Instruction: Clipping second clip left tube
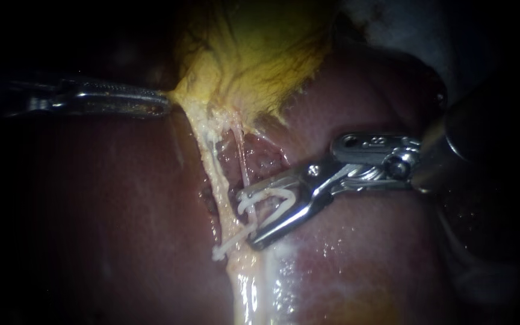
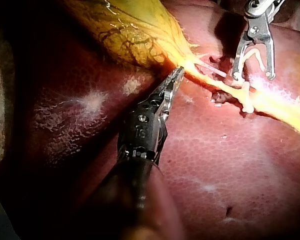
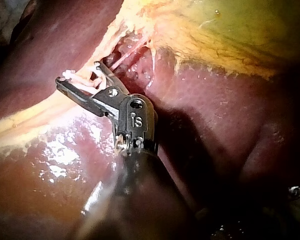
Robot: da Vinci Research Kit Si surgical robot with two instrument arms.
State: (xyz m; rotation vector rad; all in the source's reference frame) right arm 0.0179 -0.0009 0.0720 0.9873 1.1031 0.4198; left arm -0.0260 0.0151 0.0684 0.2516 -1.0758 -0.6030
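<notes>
One seated clip [image 1: 224,248] | right instrument [image 1: 247,219] claw holds open clip [image 1: 275,212]; left instrument [image 1: 160,107] claw grips gallbladder [image 1: 254,54] | risk: tips short of left tube [image 1: 212,162]; partial bite

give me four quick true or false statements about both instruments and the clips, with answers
1. The left instrument has its jaws shut on the edge of the gallbladder. True.
2. The right instrument has empty jaws. False: its jaws hold an open clip, its legs spread.
3. A closed clip already sits across the left tube. True.
4. The left instrument touches the closed clip. False: it is well apart from it, up at the gallbladder.
</notes>
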